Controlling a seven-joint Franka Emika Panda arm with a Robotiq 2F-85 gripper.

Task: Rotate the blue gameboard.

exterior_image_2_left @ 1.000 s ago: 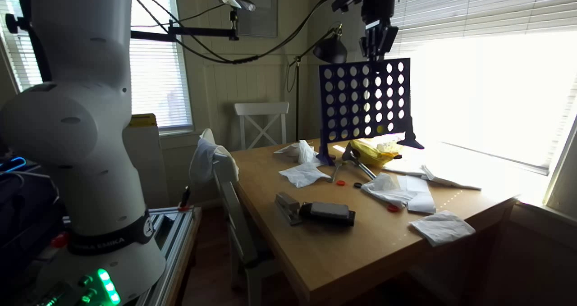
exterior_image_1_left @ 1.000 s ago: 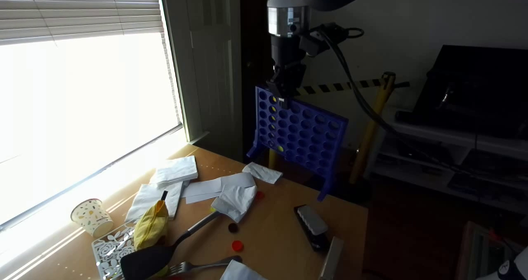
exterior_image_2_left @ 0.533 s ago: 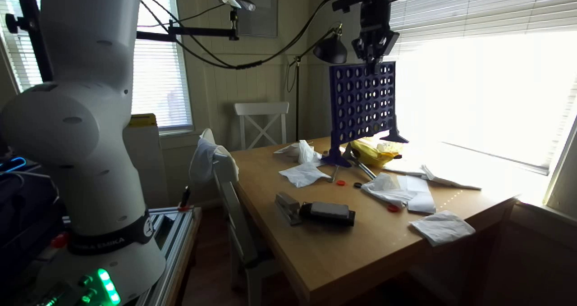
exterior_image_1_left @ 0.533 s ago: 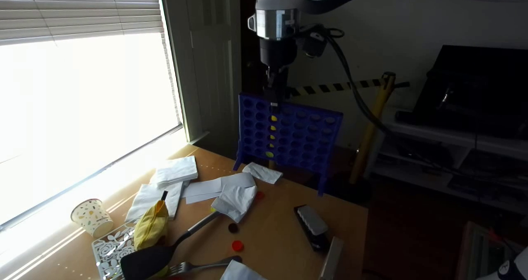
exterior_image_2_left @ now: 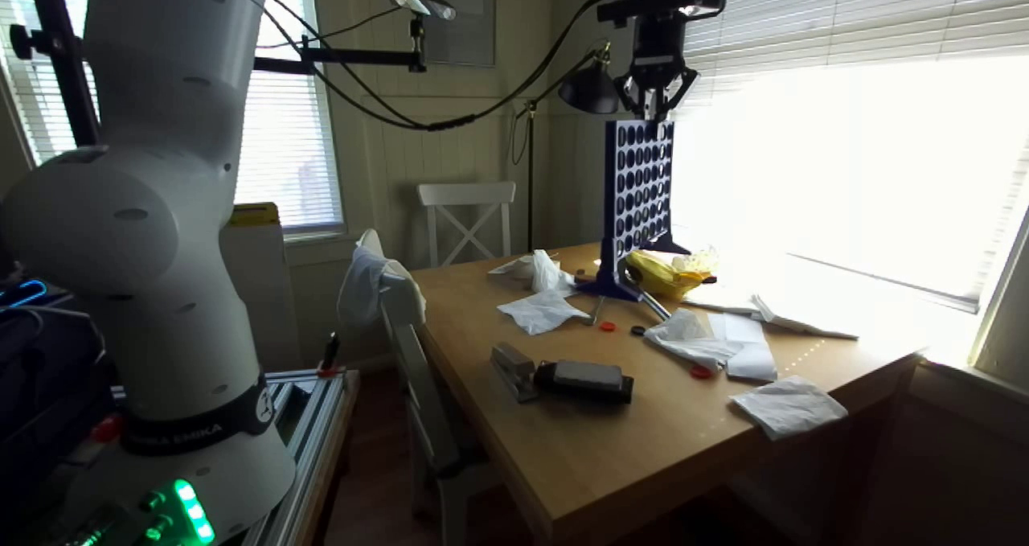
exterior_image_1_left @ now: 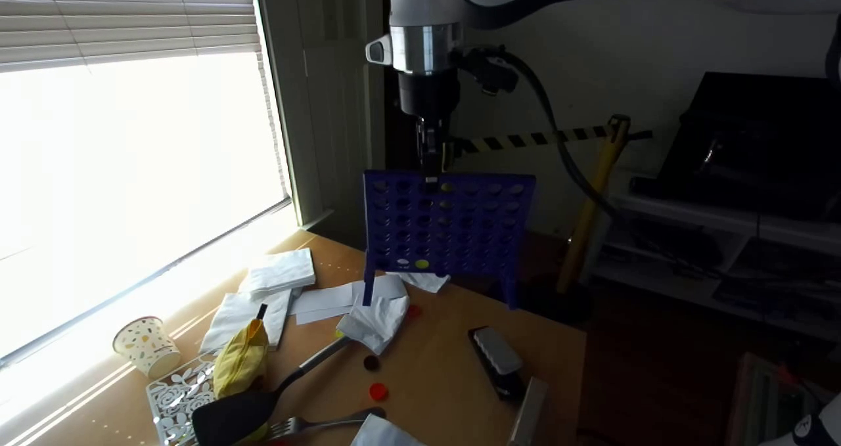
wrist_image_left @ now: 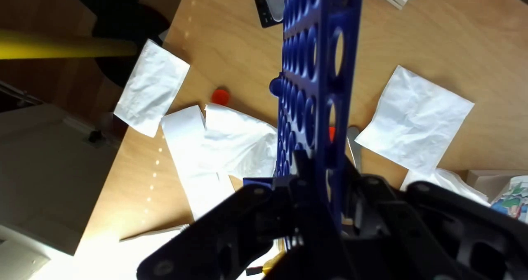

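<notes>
The blue gameboard is upright, with rows of round holes and side feet. It shows nearly face-on in an exterior view and almost edge-on in an exterior view. In the wrist view its top edge runs between my fingers. My gripper is shut on the top edge near its middle, with one finger on each face; it also shows in an exterior view and in the wrist view. The board hangs over the wooden table; I cannot tell whether its feet touch it.
White papers, red discs, a black spatula, a fork, a yellow pouch, a paper cup and a grey-and-black item lie on the table. A yellow post stands beyond its edge.
The gripper has turned the held board about the vertical; it goes from broad to nearly edge-on in an exterior view. The board and arm have also moved somewhat lower.
</notes>
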